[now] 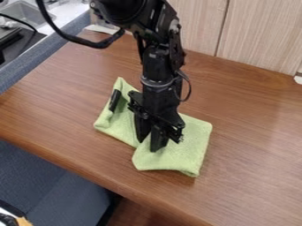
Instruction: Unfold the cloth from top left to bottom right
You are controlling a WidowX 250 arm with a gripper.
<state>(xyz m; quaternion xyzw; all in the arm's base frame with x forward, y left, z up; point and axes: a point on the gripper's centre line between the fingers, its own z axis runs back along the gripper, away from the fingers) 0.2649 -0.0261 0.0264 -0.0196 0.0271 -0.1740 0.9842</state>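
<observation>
Jaws slightly parted, a black two-finger gripper [149, 142] points down onto a folded light-green cloth [182, 158] on a brown wood-grain table [251, 132]; whether any fabric sits between its tips cannot be told. The cloth lies beneath and around the gripper, one section spreading toward the upper left of the camera view, the other toward the lower right, with a notch along the near edge where they meet. A slim black object [114, 100] rests tilted on the upper-left section. The black robot arm [156, 66] enters from the top edge, a thick black cable [88, 43] looping out to its left. Behind the table stand pale wood-grain panels [256, 33]. Blue-gray upholstery [53, 183] appears at lower left, and a metal sink [22, 14] is partly visible in the upper-left corner.
</observation>
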